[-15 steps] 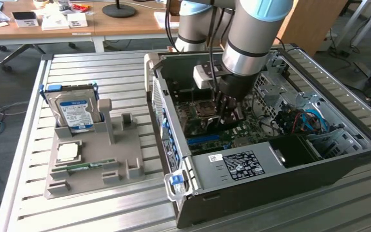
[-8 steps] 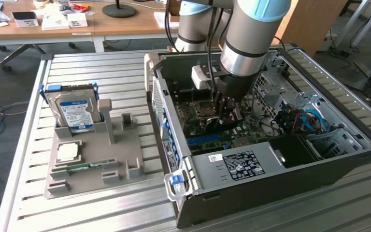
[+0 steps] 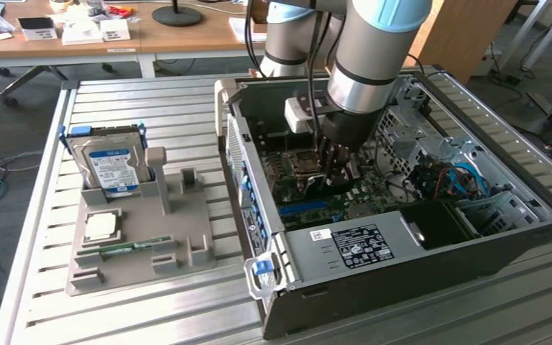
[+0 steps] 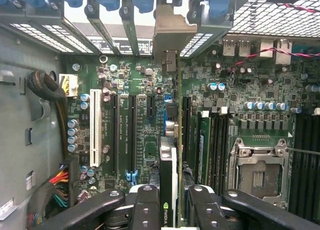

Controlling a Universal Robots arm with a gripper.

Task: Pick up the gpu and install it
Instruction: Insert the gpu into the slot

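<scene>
The hand [image 4: 172,202] gripped the gpu [image 4: 169,160] edge-down above the expansion slots of the motherboard [image 4: 145,145] inside the computer case [image 3: 506,251], with the card's metal bracket [image 4: 172,35] at the rear opening, apparently lined up for seating.
</scene>
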